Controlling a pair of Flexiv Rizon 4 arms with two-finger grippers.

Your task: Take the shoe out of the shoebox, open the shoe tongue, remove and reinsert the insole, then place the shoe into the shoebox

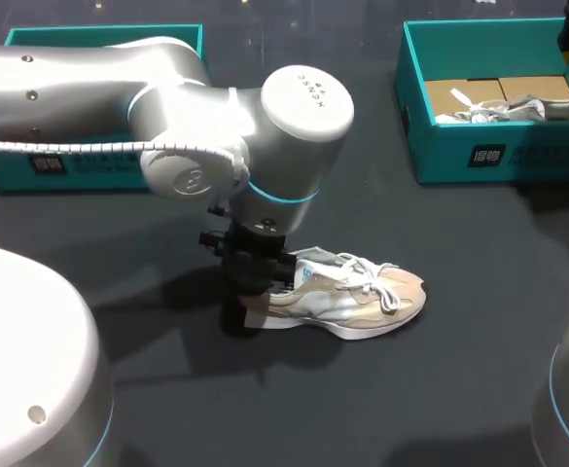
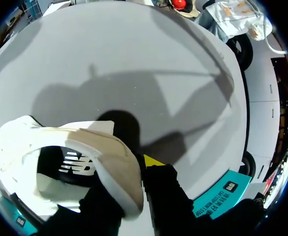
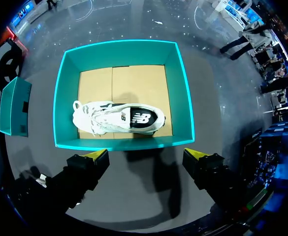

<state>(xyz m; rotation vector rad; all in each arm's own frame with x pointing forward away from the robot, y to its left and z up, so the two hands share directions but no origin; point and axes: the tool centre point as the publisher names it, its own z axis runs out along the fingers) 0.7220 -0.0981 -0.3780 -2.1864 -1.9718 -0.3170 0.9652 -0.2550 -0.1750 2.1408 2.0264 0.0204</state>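
Left gripper (image 2: 136,182) pinching shoe (image 1: 362,292) heel, shoebox (image 1: 517,156) well apart — second shoe (image 1: 517,109) inside

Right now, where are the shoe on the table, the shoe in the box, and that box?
shoe on the table (image 1: 347,304): head view, its side.
shoe in the box (image 3: 119,118): right wrist view, its side.
teal shoebox (image 3: 176,93): right wrist view, its inner side wall.

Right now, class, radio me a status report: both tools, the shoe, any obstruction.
Left tool shut on shoe at heel, on table. Right tool open above shoebox holding second shoe. Nothing in the way.
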